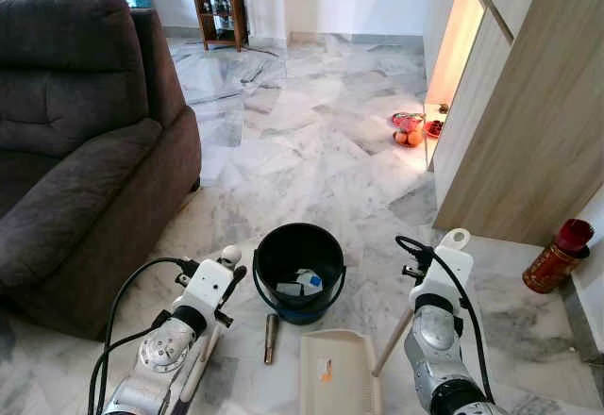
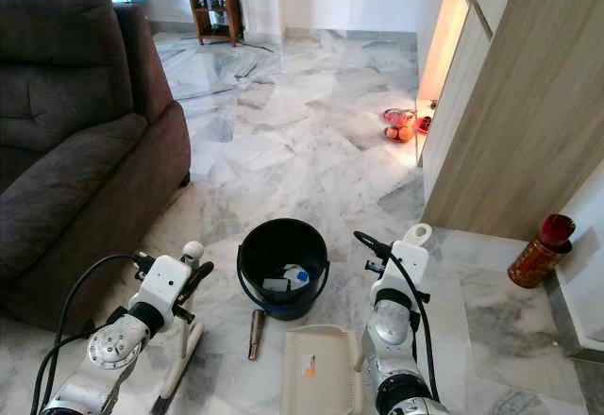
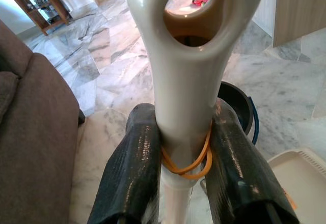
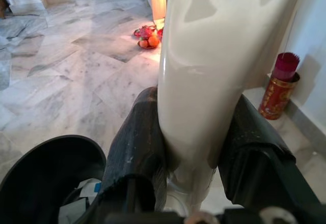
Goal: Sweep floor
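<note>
Head view: a black bucket (image 1: 299, 272) is sitting dead centre on the marble floor (image 1: 311, 141), with a dark sofa (image 1: 75, 141) crowding the robot's left and a wooden cabinet (image 1: 528, 113) walling off the right. Open floor is stretching ahead past a fruit pile (image 1: 408, 130).
Dustpan: the dustpan (image 1: 338, 373) is lying just in front of the bucket.
Left wrist view: the left gripper (image 3: 186, 152) is clamping the broom handle (image 3: 188, 81).
Right wrist view: the right gripper (image 4: 193, 152) is gripping the dustpan handle (image 4: 209, 76); a red canister (image 4: 277, 89) is standing by the wall.
</note>
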You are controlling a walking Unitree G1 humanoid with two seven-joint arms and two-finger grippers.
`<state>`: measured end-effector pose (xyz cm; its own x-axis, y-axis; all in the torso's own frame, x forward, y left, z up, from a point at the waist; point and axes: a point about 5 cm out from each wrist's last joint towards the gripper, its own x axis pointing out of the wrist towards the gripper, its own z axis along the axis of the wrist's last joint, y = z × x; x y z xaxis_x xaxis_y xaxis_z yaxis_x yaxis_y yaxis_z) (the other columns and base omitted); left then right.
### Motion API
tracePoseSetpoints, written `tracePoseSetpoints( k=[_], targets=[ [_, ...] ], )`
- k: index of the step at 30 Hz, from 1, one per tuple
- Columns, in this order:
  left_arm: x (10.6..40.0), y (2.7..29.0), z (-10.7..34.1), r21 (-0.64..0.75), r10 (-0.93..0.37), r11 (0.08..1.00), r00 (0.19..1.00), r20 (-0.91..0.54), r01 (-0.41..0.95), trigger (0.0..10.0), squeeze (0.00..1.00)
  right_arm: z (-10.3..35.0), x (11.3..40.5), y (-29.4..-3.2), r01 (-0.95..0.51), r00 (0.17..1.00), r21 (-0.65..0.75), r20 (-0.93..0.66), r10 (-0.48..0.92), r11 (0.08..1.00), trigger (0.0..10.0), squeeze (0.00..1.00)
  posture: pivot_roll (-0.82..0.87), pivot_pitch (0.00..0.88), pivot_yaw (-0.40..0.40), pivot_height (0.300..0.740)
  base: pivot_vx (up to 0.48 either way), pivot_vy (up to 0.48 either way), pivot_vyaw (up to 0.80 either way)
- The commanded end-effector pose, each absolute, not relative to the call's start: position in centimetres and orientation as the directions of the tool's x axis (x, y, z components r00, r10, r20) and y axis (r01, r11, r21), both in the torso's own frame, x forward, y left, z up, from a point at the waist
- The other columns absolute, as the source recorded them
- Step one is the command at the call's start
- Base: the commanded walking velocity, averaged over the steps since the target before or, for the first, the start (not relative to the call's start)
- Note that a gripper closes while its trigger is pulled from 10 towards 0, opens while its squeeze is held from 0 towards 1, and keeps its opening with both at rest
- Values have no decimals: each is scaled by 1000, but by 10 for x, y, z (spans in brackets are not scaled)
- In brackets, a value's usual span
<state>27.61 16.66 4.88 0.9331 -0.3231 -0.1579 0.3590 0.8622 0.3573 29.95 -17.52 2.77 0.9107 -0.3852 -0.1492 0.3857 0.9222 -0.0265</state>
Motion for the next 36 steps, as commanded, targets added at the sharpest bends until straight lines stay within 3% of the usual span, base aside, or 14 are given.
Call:
tracePoseSetpoints(
  k=[1,21,36],
  targets=[
    [277,167,59,413,-349,835,930,-115,364,10000,0,36,306,-173,370,922,-41,-103,-372,928,10000,0,161,0,42,740,0,0,0],
    [276,165,59,428,-378,812,916,-131,397,10000,0,13,291,-174,355,904,-96,-220,-367,930,10000,0,164,0,39,740,0,0,0],
    [277,161,57,420,-412,792,896,-166,442,10000,0,-8,284,-177,273,844,-176,-429,-323,946,10000,0,147,0,31,740,0,0,0]
  ],
)
